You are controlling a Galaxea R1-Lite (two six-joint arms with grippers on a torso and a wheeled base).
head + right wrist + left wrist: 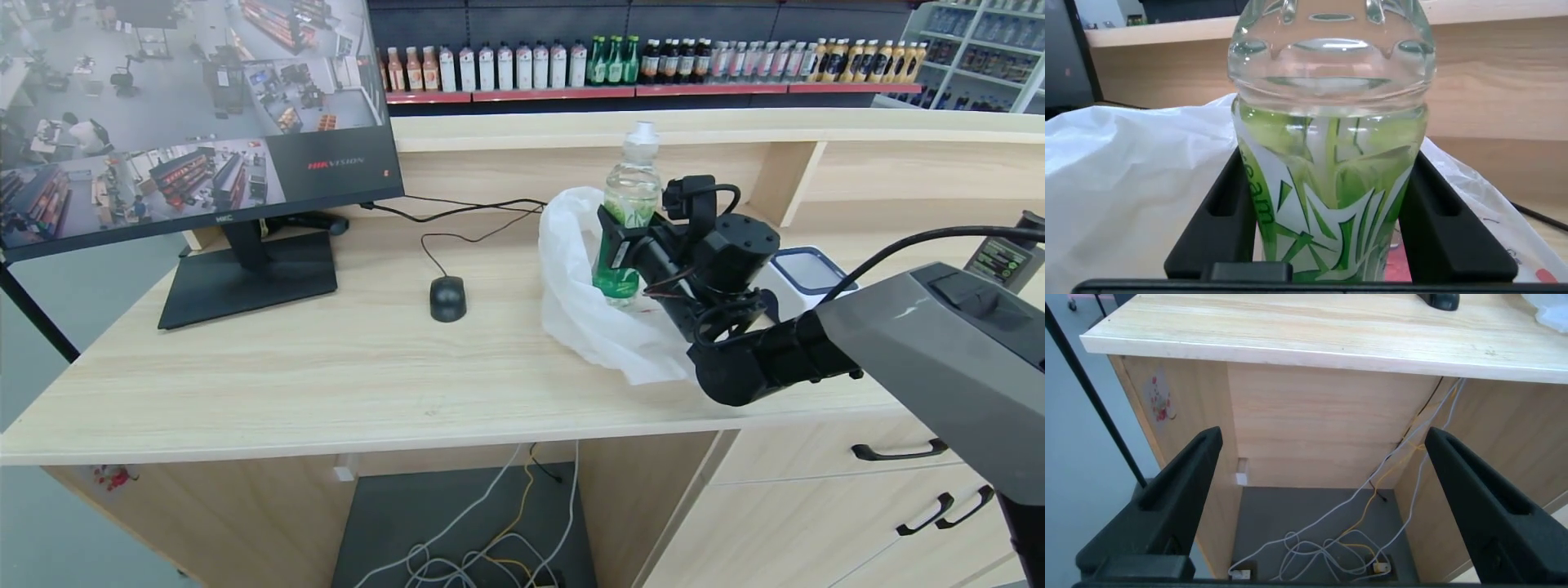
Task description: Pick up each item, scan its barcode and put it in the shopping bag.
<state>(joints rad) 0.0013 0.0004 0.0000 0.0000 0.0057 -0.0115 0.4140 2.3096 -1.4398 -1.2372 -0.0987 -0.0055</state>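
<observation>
One bottle (pixel 631 192) tight in right pincer (pixel 1331 216), upright at bag (pixel 575 314) mouth; left pincer (pixel 1323 498) agape.

Right pincer (pixel 622 245) over the counter (pixel 326 359), clamped on the bottle (pixel 633 189); left pincer (pixel 1323 441) gaping wide in front of the counter's edge
</observation>
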